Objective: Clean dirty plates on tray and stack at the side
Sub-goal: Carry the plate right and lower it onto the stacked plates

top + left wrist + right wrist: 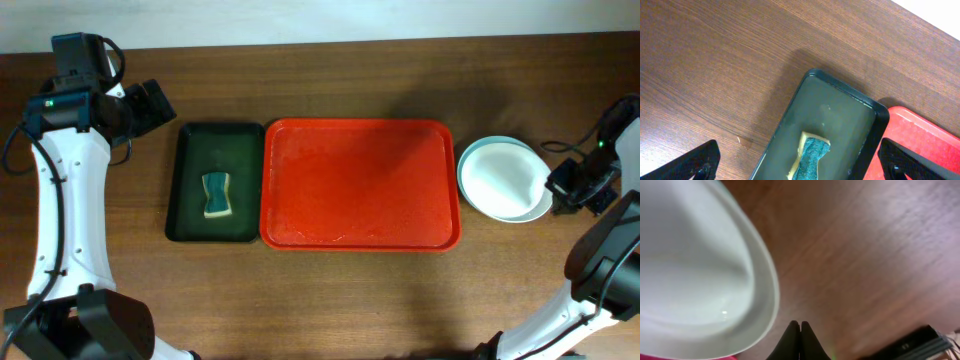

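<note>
The red tray lies in the middle of the table with nothing on it. The plates sit stacked on the wood just right of it, a white one on top and a pale blue-green rim showing beneath. In the right wrist view the top plate fills the left side. My right gripper is shut and empty, its tips close beside the stack's right edge. My left gripper hangs wide open at the far left, holding nothing, just left of the far end of the dark green tray.
A dark green tray lies against the red tray's left side and holds a blue-and-yellow sponge. A corner of the red tray shows in the left wrist view. Bare wood surrounds both trays.
</note>
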`<action>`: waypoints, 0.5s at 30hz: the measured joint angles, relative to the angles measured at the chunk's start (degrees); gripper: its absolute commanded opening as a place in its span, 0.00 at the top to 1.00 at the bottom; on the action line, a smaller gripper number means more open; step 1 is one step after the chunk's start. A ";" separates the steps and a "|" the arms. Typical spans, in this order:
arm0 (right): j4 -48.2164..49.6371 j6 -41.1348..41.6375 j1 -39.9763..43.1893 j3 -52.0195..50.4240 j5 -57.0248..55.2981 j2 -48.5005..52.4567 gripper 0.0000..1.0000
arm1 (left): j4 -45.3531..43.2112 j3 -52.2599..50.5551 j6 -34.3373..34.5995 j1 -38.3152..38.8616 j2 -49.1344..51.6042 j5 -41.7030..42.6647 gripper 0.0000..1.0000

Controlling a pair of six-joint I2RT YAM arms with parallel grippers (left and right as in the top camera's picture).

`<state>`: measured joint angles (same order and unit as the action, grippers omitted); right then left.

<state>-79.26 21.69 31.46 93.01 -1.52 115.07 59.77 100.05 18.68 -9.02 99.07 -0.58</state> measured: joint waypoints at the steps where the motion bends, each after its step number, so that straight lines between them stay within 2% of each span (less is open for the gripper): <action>1: -0.46 0.42 0.26 -0.07 -0.74 -0.02 0.96 | 0.00 0.00 0.00 0.00 0.00 0.00 0.01; 9: 7.15 4.24 -0.17 -7.15 -1.70 -0.02 0.96 | 0.00 0.00 0.00 0.00 0.00 0.00 0.01; 15: 10.60 4.83 -1.46 -7.65 -1.44 -0.02 0.96 | 0.00 0.00 0.02 0.00 0.00 0.00 0.01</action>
<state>-68.66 26.52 30.00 85.36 -2.96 115.04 59.77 100.05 18.70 -9.02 99.07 -0.58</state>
